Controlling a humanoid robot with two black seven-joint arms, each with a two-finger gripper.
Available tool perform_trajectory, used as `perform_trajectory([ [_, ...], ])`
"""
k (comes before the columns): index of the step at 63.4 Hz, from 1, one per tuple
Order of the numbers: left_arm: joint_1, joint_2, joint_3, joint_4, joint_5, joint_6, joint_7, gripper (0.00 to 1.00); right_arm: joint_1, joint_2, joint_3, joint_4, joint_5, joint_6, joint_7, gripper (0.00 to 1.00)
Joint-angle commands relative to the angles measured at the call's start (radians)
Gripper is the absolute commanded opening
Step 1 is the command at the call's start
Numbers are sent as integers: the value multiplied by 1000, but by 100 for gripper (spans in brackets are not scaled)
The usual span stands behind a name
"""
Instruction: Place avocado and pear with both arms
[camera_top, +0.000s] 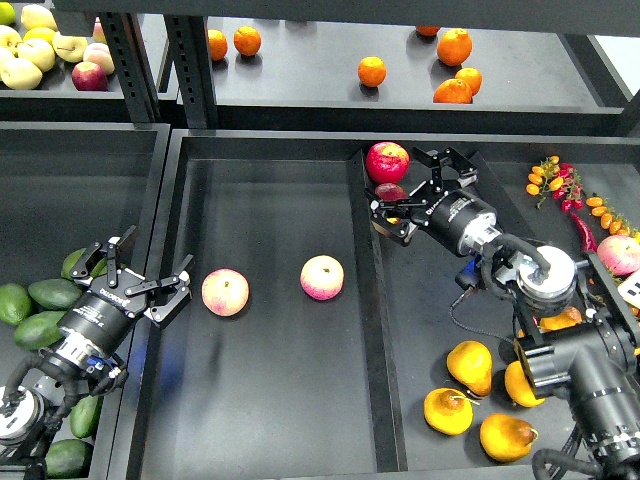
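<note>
Several dark green avocados (52, 294) lie in the left bin, beside and below my left gripper (148, 262). That gripper is open and empty, over the rim between the left bin and the middle tray. Several yellow-orange pears (468, 362) lie at the lower right, near my right forearm. My right gripper (412, 192) points left over the divider at the far end of the right tray. Its jaws stand wide apart. A dark red fruit (390, 192) sits between its fingertips, just below a red apple (387, 160). I cannot tell whether the fingers touch it.
Two pink-yellow round fruits (225, 292) (322, 277) lie in the middle tray (270, 400). Oranges (371, 70) sit on the upper shelf and yellow apples (35, 50) at top left. Cherry tomatoes (550, 180), chilies and a peach (620, 252) lie at right.
</note>
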Motion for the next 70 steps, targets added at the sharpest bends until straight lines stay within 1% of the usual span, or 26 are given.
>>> perform_trajectory([
  [1, 2, 0, -34, -1, -10, 0, 0, 99, -84, 0, 19, -25, 29, 130, 38, 100],
  [2, 2, 0, -36, -1, -10, 0, 0, 99, -90, 0, 21, -27, 33, 141, 47, 100],
  [3, 2, 0, -40, -1, -10, 0, 0, 99, -102, 0, 22, -28, 44, 166, 73, 100],
  [4, 2, 0, -43, 1, -10, 0, 0, 99, -109, 0, 22, -30, 49, 175, 84, 100],
  [5, 4, 0, -48, 1, -10, 0, 0, 99, -119, 0, 18, -31, 56, 199, 116, 100],
  [8, 10, 0, -60, 1, -12, 0, 0, 99, -133, 0, 11, -34, 64, 235, 163, 100],
  [9, 14, 0, -69, 1, -12, 0, 0, 99, -138, 0, 8, -36, 66, 249, 186, 100],
  [11, 28, 0, -76, -7, -12, 0, -15, 99, -145, 0, 2, -37, 66, 264, 208, 100],
  [12, 36, 0, -77, -14, -12, 0, -34, 99, -150, 0, -1, -40, 66, 270, 213, 100],
  [14, 42, 0, -77, -18, -12, 0, -50, 99, -156, 0, -2, -42, 66, 276, 214, 100],
  [15, 53, 0, -76, -24, -12, 0, -67, 99, -162, 0, -5, -42, 66, 281, 214, 100],
  [16, 56, 0, -77, -25, -12, 0, -70, 99, -164, 0, -5, -42, 66, 283, 214, 100],
  [18, 76, 0, -77, -36, -12, 0, -94, 99, -178, 0, -5, -42, 69, 286, 220, 100],
  [21, 89, 0, -83, -41, -12, 0, -104, 99, -195, 0, -7, -43, 79, 286, 223, 100],
  [29, 126, 0, -83, -48, -12, 0, -97, 99, -253, 0, -25, -30, 133, 286, 226, 100],
  [39, 154, 0, -63, -42, -55, 0, -93, 99, -320, 0, -64, 35, 256, 287, 228, 100],
  [41, 154, 0, -39, -54, -113, 0, -91, 99, -333, 0, -102, 82, 314, 287, 229, 100],
  [46, 154, 0, -29, -93, -127, 0, -93, 99, -354, 0, -113, 133, 339, 278, 228, 100],
  [53, 155, 0, -14, -179, -133, 0, -93, 99, -385, 0, -121, 205, 372, 269, 228, 100],
  [56, 155, 0, -5, -208, -133, 0, -96, 99, -403, 0, -124, 237, 386, 250, 229, 100],
  [65, 155, 0, 58, -306, -121, 0, -105, 99, -448, 0, -140, 366, 425, 138, 228, 100],
  [70, 165, 0, 87, -332, -118, 0, -107, 99, -451, 0, -144, 395, 438, 112, 229, 100],
])
